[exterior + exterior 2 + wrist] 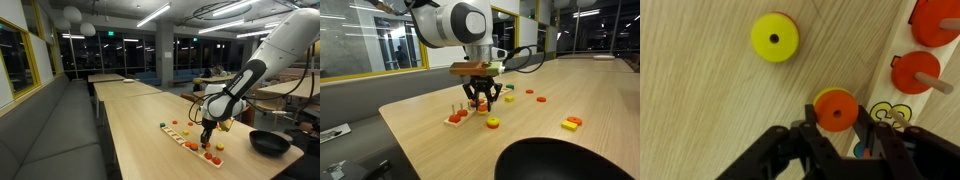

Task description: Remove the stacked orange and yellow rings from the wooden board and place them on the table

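Our gripper (847, 130) hangs low with its jaws apart. Between them sits an orange ring (835, 112) on a yellow one, lying flat with its hole facing up, just off the near edge of the wooden board (925, 110). One finger stands close against the ring on each side. The pads most likely grip it, but we cannot tell whether this pair rests on the table (700, 100) or overlaps the board's edge. The stacked pair we are after, a yellow ring with an orange rim peeking from under it (774, 38), lies flat on the bare table, well clear of the board and on the side away from its pegs. From the jaws it sits ahead and to one side, beyond the other pair, so we judge it is already off the board. What remains seems to be the pair between the fingers, which has no long axis to favour. An exterior view shows the same stack (493, 123) just in front of the board (455, 119), with the gripper (483, 100) beside the board's middle. On the board, red rings on a peg (918, 70) are partly cut off by the frame. A black bowl (570, 160) sits far from the board. The fingertips themselves are dark and blur together.
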Motion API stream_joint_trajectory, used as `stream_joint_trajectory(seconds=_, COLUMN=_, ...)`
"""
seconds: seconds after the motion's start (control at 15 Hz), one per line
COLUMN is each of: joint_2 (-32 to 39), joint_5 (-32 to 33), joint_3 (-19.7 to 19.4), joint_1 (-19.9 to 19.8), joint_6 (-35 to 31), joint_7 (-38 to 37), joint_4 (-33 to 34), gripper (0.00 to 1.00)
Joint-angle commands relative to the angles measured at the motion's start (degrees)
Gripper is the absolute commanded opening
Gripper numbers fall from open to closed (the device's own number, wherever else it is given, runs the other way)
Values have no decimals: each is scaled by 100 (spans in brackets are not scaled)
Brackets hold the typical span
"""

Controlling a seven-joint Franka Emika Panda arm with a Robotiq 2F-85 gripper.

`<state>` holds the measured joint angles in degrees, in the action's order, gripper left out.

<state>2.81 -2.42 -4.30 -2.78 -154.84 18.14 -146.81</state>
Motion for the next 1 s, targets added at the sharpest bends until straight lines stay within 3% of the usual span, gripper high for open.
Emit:
stream_joint_trajectory(seconds=0.0, joint_2=293, joint_5=135, joint_3=46, joint_1=-51, joint_6=-123, joint_7=-168, joint_4=208, gripper=17)
stream_joint_trajectory(seconds=0.2, joint_2=403, joint_5=123, joint_3=53, joint_1=-64, joint_6=-107, joint_7=-206, joint_4=303, gripper=18)
stream_joint_trajectory(seconds=0.27, joint_2=416, joint_5=143, joint_3=47, joint_1=-61, joint_6=-93, joint_7=-262, joint_4=338, gripper=67)
stream_joint_trajectory(seconds=0.33, joint_2=413, joint_5=154, joint_3=49, joint_1=-59, joint_6=-86, joint_7=-280, joint_4=358, gripper=68)
stream_joint_trajectory(seconds=0.6, joint_2=242, joint_5=225, joint_3=36, joint_1=-46, joint_6=50, joint_7=-400, joint_4=375, gripper=97)
stream_joint_trajectory(seconds=0.73, joint_2=65, joint_5=536, joint_3=-49, joint_1=-21, joint_6=316, joint_7=-714, joint_4=416, gripper=100)
stream_joint_trajectory(seconds=0.93, joint_2=-453, joint_5=827, joint_3=-81, joint_1=-71, joint_6=1501, joint_7=-875, joint_4=610, gripper=100)
